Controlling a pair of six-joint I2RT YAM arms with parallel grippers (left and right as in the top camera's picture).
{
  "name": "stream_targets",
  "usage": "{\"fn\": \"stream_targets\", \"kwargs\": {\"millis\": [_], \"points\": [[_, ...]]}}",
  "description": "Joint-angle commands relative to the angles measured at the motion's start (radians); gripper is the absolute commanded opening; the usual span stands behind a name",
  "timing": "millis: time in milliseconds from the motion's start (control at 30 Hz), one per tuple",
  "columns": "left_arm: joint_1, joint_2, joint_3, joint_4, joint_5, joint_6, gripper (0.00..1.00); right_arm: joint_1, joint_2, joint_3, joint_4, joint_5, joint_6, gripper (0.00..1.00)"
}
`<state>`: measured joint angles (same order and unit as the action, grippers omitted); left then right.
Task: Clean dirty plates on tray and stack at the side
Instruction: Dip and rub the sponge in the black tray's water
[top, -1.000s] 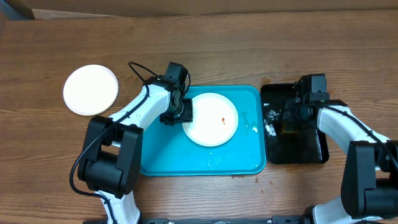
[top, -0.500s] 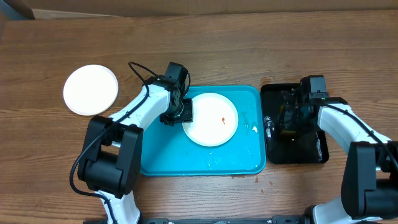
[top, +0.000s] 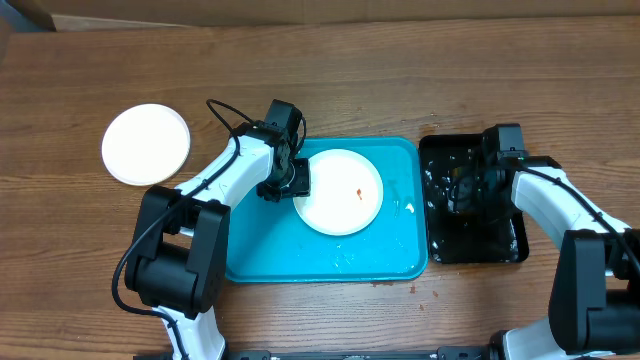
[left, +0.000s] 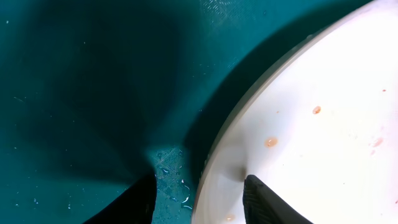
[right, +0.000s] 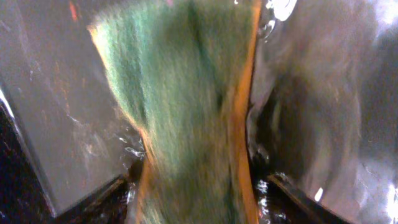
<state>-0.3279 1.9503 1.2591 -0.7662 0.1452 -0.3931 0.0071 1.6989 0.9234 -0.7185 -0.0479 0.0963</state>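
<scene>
A white plate with a small orange-red smear lies on the turquoise tray. My left gripper is at its left edge. In the left wrist view its fingers straddle the plate's rim, one on the plate and one over the tray, part open. A second white plate sits on the table at the far left. The yellow-green plate does not show. My right gripper is in the black tray, shut on a green and orange sponge.
The narrow black tray stands right of the turquoise tray, wet with glinting water. Water drops lie on the turquoise tray's right side. A cardboard edge runs along the table's far side.
My right gripper has shifted toward the near side with the sponge inside the black tray, and the splashes there have moved. The left arm and plate have not moved.
</scene>
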Motion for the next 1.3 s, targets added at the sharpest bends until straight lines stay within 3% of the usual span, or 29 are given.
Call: {"fn": "stream_targets", "kwargs": {"millis": [0,33,67,133,167,200,233,567,600,633,700,767,800,833,867,967,1100,1167,1267], "points": [[-0.007,0.008,-0.013,0.0,-0.022,-0.007,0.47,-0.002,-0.011,0.007,-0.01,-0.007,0.011,0.34],[-0.008,0.008,-0.013,0.0,-0.022,-0.007,0.48,-0.002,-0.011,0.007,-0.01,-0.007,0.011,0.15],[-0.007,0.008,-0.013,0.0,-0.022,-0.007,0.48,-0.002,-0.011,0.007,-0.01,-0.008,0.011,0.05],[-0.007,0.008,-0.013,0.0,-0.022,-0.007,0.48,-0.002,-0.011,0.007,-0.011,-0.017,0.011,0.04],[-0.007,0.008,-0.013,0.0,-0.022,-0.007,0.47,-0.002,-0.011,0.007,-0.01,-0.017,0.011,0.09],[-0.007,0.008,-0.013,-0.001,-0.022,-0.007,0.48,-0.002,-0.011,0.007,-0.008,-0.017,0.011,0.35],[-0.007,0.008,-0.013,-0.001,-0.022,-0.007,0.48,-0.002,-0.011,0.007,-0.002,-0.017,0.011,0.75],[-0.008,0.008,-0.013,-0.002,-0.022,-0.007,0.48,-0.002,-0.011,0.007,0.078,0.039,0.007,0.79],[-0.008,0.008,-0.013,-0.003,-0.022,-0.007,0.48,-0.002,-0.01,0.007,0.09,0.039,0.008,0.77],[-0.008,0.008,-0.013,-0.004,-0.022,-0.007,0.48,-0.002,-0.01,0.007,0.098,0.039,0.007,0.65],[-0.008,0.008,-0.013,-0.005,-0.022,-0.007,0.48,-0.002,-0.01,0.007,0.102,0.037,0.007,0.12],[-0.008,0.008,-0.013,-0.004,-0.022,-0.007,0.48,-0.002,-0.01,0.007,0.105,0.036,0.007,0.05],[-0.008,0.008,-0.013,-0.004,-0.022,-0.007,0.48,-0.002,-0.01,0.007,0.109,0.036,0.007,0.13],[-0.008,0.008,-0.013,-0.003,-0.022,-0.007,0.48,-0.002,-0.01,0.007,0.115,0.036,0.007,0.51],[-0.008,0.008,-0.013,-0.003,-0.022,-0.007,0.49,-0.002,-0.01,0.007,0.129,0.036,0.007,0.68],[-0.008,0.008,-0.013,-0.003,-0.022,-0.007,0.49,-0.002,-0.01,0.007,0.19,0.04,0.007,0.76],[-0.008,0.008,-0.013,-0.004,-0.022,-0.007,0.49,-0.002,-0.002,0.007,0.274,0.047,0.007,0.72],[-0.008,0.008,-0.013,-0.004,-0.022,-0.006,0.49,-0.002,0.005,0.006,0.294,0.047,0.007,0.64],[-0.008,0.008,-0.013,-0.004,-0.023,-0.006,0.49,-0.002,0.024,0.005,0.303,0.048,0.007,0.21]]}}
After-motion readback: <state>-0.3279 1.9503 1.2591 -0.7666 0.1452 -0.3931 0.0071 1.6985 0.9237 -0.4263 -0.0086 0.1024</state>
